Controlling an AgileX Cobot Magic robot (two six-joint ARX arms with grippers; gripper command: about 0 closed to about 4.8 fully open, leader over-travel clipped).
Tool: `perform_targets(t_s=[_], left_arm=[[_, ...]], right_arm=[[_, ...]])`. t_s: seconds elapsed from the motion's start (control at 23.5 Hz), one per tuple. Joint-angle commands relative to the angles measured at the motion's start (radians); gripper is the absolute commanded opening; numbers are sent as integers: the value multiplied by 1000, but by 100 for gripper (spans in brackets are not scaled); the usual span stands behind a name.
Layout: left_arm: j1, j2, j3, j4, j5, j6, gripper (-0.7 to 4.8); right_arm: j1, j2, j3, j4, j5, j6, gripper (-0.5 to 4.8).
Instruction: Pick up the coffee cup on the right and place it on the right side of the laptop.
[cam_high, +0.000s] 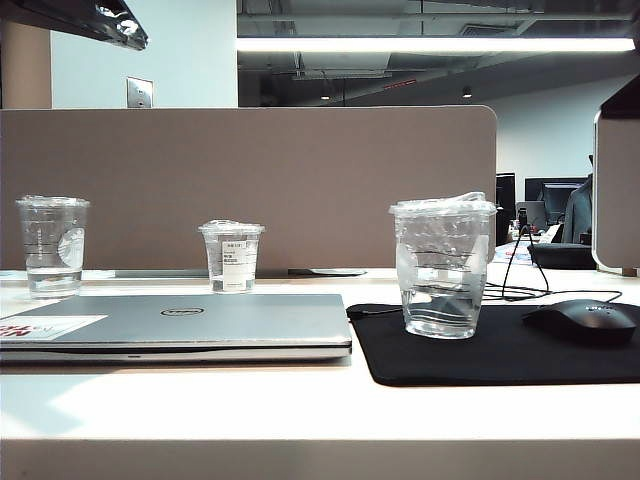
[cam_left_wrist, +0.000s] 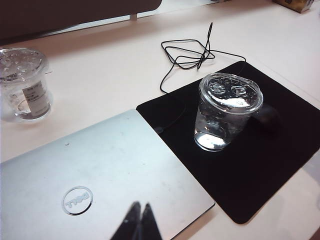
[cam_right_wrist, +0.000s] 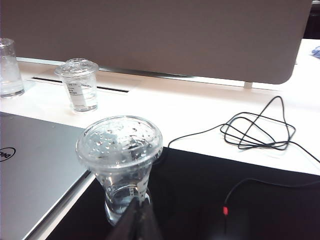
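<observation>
I see the coffee cup (cam_high: 441, 266) standing upright on the black mouse mat (cam_high: 500, 355), just right of the laptop (cam_high: 180, 325): placement looks done. Right gripper (cam_right_wrist: 141, 220) hangs to the right of the cup, jaws clenched, empty. Left gripper (cam_left_wrist: 140, 224) hangs over the laptop, jaws clenched.

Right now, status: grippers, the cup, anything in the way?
Left gripper shut over laptop. Right gripper shut, empty, near coffee cup. Cup upright on mouse mat, right of laptop. Mouse on mat.
</observation>
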Motion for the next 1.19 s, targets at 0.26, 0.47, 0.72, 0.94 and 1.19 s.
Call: perform_targets(t_s=[0.26,0.47,0.72,0.94,1.19], left_arm=[[-1,-2,5,13,5,2,-5],[-1,-2,5,13,5,2,-5],[-1,-2,5,13,5,2,-5],[-1,-2,5,13,5,2,-5],[-1,-2,5,13,5,2,-5]], right_arm=[[-16,-213,-3,-227,67,-7,-5],[-56,-306,-23,-259,99,-8,-5],[-132,-366,-89,-208,63,-7,-5],[-182,-371,-146,-150,45,-1,-5],[-189,-373,-183,-127,45,-1,-5]])
